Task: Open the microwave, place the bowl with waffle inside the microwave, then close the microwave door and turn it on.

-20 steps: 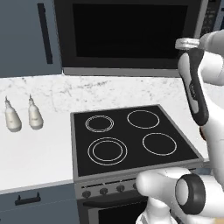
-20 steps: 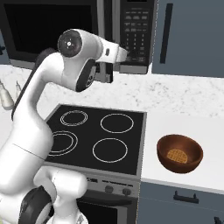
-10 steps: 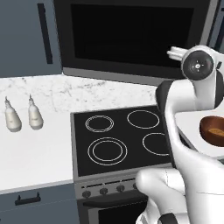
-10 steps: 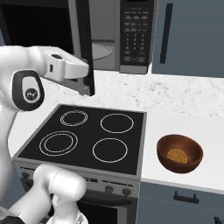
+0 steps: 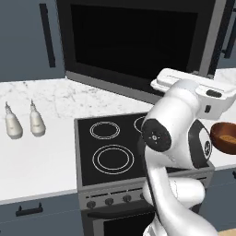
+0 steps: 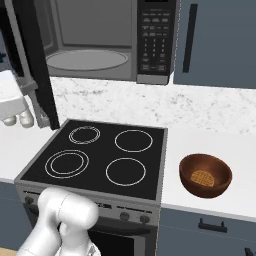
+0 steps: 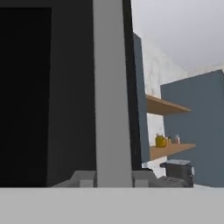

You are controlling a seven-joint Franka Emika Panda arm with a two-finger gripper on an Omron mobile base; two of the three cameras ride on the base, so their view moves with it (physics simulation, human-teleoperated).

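Observation:
The microwave [image 6: 100, 40] stands open above the stove, showing its grey inside with the round turntable [image 6: 87, 60] and the keypad column [image 6: 155, 40] on the right. The microwave door [image 5: 133, 46] is swung wide out to the left and appears edge-on as a dark slab [image 6: 30, 65]. In the hand view my gripper [image 7: 113, 180] is shut on the door's grey edge strip [image 7: 111, 96], one finger on each side. My white hand [image 5: 193, 87] sits at that door edge. The brown bowl [image 6: 205, 175] with a waffle [image 6: 202, 176] rests on the counter right of the stove.
A black four-ring cooktop [image 6: 100, 150] lies under the microwave. Two pale bottles [image 5: 13, 125] [image 5: 37, 122] stand on the left counter. Dark blue cabinets flank the microwave. In the hand view, wooden shelves with jars [image 7: 168, 141] and a toaster [image 7: 177, 173] are beyond the door.
The microwave door has swung from shut to wide open, pulled out and leftward by my gripper. My arm swept across the stove with it. The bowl has not moved.

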